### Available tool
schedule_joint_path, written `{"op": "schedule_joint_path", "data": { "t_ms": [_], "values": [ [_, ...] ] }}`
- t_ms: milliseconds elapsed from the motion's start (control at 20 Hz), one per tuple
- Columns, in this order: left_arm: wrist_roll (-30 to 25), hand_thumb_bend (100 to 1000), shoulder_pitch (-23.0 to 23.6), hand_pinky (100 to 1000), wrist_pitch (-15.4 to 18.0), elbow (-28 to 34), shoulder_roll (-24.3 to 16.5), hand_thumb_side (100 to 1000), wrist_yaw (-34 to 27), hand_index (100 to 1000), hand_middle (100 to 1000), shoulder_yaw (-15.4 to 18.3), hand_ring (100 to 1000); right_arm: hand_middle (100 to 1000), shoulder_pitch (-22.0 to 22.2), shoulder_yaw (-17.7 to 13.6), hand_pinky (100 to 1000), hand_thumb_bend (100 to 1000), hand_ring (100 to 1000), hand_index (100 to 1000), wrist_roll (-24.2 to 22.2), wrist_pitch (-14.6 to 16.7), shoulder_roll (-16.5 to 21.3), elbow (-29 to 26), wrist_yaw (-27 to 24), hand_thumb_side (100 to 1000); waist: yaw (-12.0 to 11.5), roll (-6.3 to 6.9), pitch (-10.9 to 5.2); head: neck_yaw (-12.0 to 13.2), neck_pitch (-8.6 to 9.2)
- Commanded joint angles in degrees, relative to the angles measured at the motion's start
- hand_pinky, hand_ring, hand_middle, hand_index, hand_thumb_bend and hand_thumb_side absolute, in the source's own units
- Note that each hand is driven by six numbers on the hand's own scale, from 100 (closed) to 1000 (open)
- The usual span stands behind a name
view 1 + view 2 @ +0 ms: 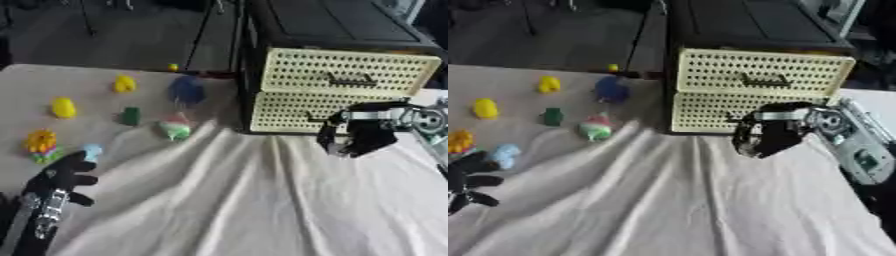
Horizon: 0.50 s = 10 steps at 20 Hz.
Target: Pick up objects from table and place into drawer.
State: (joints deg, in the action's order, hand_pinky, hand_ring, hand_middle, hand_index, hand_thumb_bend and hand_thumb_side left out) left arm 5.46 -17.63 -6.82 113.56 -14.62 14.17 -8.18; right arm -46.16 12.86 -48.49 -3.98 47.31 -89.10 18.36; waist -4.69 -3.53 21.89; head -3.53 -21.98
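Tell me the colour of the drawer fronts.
Cream drawer fronts, perforated with small holes; clearest in the left eye view.

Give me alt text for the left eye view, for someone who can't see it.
The robot's right hand, fingers curled, hangs in front of the lower drawer of a cream perforated drawer unit. Its left hand hovers open at lower left, near small coloured toys scattered on the cloth-covered table.

The cloth [262,200] is cream white. The drawers [346,72] are pale yellow, dotted with small holes, in a black cabinet [332,22]. Toys: two yellow [63,107], one dark green [130,116], two blue [186,90], one pink-white-green [176,127]. Both hands [61,177] are black.
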Motion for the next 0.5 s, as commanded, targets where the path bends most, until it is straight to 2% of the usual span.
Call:
{"op": "schedule_joint_path", "data": {
  "t_ms": [50, 200, 300, 400, 450, 500],
  "values": [
    [0.75, 100, -0.35, 572, 0.17, 1.03, -0.41, 1000, 0.31, 888, 728, 0.99, 713, 587, 3.54, -3.69, 100, 100, 150, 768, 2.40, -2.02, 5.01, -11.24, -4.51, 586, 0.32, 0.60, -1.78, 0.89, -0.65],
    [1.51, 100, -0.34, 573, 0.44, 1.03, -0.37, 1000, 0.69, 887, 728, 1.71, 714, 579, 8.86, -8.28, 100, 100, 148, 767, 7.55, -3.53, 5.66, -20.42, -5.51, 630, 0.81, 1.43, -2.22, 1.66, -1.19],
    [2.20, 100, -0.41, 574, 0.87, 1.03, -0.30, 1000, 1.21, 888, 729, 2.27, 715, 565, 11.49, -11.83, 100, 100, 169, 772, 13.66, -2.56, 4.36, -24.27, -5.14, 661, 1.15, 2.08, -2.53, 1.92, -1.46],
    [3.21, 100, -0.66, 577, 1.67, 1.03, -0.29, 1000, 1.98, 888, 730, 2.96, 716, 533, 12.95, -15.67, 100, 100, 204, 771, 23.42, 0.95, 2.02, -25.20, -4.54, 655, 1.57, 2.75, -2.83, 2.25, -1.73],
    [3.99, 100, -0.86, 580, 2.28, 1.03, -0.20, 1000, 2.43, 889, 731, 3.36, 717, 527, 13.52, -17.52, 100, 100, 251, 771, 29.63, 2.95, 0.43, -25.35, -4.25, 670, 1.83, 3.14, -2.99, 2.50, -2.00],
    [4.76, 100, -1.00, 580, 2.87, 1.03, -0.16, 1000, 2.71, 889, 731, 3.64, 717, 527, 14.11, -18.65, 100, 100, 251, 771, 35.47, 4.90, -0.78, -25.42, -3.91, 670, 2.01, 3.42, -3.10, 2.68, -2.24]
  ]
}}
